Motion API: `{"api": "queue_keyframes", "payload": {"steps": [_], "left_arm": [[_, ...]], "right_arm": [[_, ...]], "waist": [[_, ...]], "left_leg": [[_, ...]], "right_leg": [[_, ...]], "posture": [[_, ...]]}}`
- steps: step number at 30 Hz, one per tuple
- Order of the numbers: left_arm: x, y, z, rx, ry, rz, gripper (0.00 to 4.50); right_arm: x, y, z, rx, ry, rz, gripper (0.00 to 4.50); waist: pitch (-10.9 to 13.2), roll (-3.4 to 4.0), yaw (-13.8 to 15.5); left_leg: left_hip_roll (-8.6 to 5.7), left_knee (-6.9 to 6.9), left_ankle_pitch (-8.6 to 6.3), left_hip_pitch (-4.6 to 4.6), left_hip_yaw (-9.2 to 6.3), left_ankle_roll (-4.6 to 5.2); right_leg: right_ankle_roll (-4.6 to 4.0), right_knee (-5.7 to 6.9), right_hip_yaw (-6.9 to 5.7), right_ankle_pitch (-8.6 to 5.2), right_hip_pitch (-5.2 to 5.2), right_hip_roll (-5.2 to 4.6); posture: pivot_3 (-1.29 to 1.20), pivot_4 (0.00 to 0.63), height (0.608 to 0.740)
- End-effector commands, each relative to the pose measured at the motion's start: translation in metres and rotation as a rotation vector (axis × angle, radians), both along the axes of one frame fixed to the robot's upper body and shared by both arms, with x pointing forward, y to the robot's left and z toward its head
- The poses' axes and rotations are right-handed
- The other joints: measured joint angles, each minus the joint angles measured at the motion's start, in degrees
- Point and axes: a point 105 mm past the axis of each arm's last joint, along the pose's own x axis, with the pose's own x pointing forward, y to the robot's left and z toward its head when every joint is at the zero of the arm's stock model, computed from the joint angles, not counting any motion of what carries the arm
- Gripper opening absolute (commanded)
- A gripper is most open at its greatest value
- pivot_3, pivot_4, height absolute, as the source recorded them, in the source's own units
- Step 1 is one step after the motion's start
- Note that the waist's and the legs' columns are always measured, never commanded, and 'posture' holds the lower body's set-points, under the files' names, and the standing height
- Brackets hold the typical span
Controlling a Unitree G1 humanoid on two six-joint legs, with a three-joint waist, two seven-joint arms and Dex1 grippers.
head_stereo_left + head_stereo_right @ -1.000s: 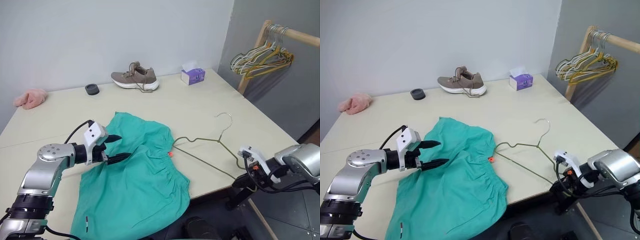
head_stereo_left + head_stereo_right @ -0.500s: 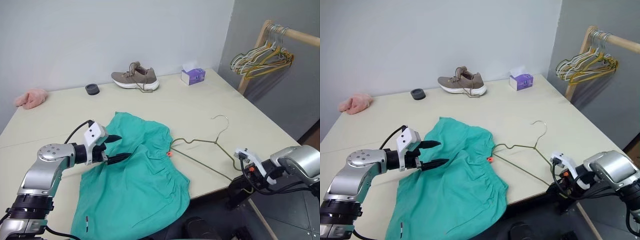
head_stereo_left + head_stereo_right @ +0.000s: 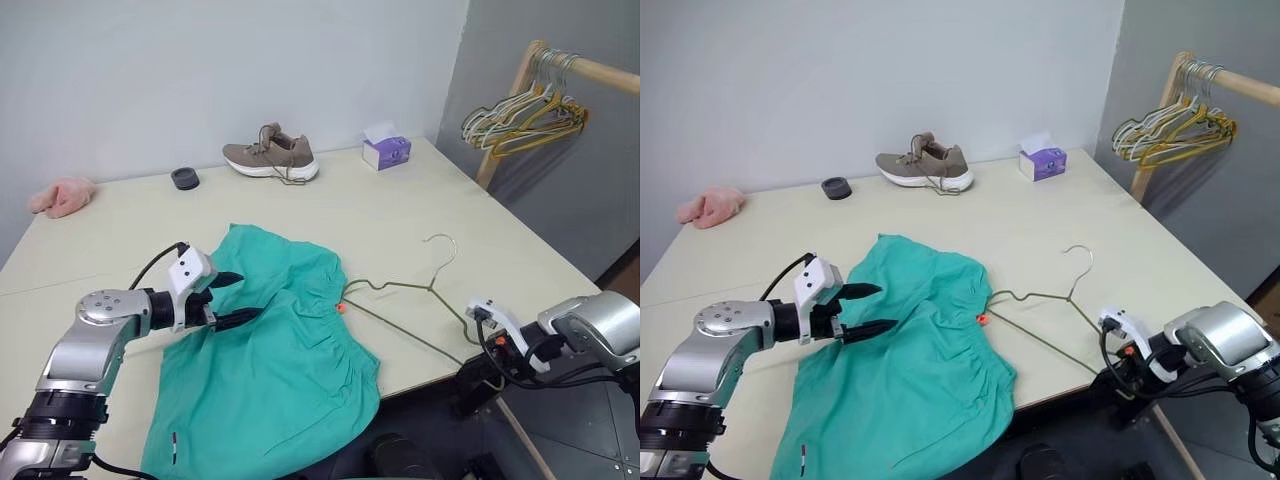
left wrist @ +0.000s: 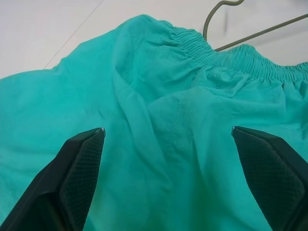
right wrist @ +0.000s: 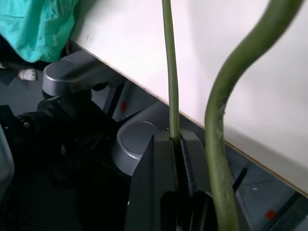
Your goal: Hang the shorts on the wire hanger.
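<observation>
Crumpled teal shorts (image 3: 265, 350) with a gathered waistband drape over the table's (image 3: 400, 200) near edge. The left gripper (image 3: 240, 298), fingers spread, hovers over them. At 3 o'clock, the right gripper (image 5: 177, 144) pinches the thin olive wire hanger (image 3: 405, 300).

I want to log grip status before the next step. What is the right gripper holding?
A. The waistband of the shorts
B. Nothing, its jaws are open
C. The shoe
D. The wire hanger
D: the right gripper has its jaws shut on the thin green rod of the wire hanger at the table edge.
</observation>
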Motion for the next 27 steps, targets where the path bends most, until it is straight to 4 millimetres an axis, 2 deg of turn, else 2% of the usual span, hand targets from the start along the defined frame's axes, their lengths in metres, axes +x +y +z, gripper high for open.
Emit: {"api": "queue_keyframes", "payload": {"steps": [1,14,27], "left_arm": [[0.002,-0.005,0.013,0.009,-0.060,-0.029,4.47],[0.003,-0.003,0.015,0.012,-0.069,-0.017,4.47],[0.004,0.001,0.016,0.009,-0.092,0.013,4.47]], "right_arm": [[0.002,0.009,0.017,0.061,-0.035,0.021,0.00],[0.009,0.037,0.023,0.130,-0.016,0.030,0.00],[0.016,0.068,0.009,0.188,0.080,-0.115,0.00]], "waist": [[0.00,0.00,-0.02],[0.00,0.00,0.06],[-0.01,-0.01,0.74]], "left_leg": [[0.00,0.00,0.00,0.00,0.00,0.00],[0.00,-0.01,0.00,0.00,-0.01,0.00],[-0.01,-0.02,0.00,-0.01,-0.04,0.00]], "right_leg": [[0.00,0.00,0.01,0.00,0.00,0.00],[0.00,0.00,0.01,0.00,-0.01,0.00],[-0.02,0.02,0.02,0.01,-0.02,0.00]], "posture": [[-0.28,0.000,0.740],[-0.27,0.000,0.740],[-0.25,0.000,0.740]]}}
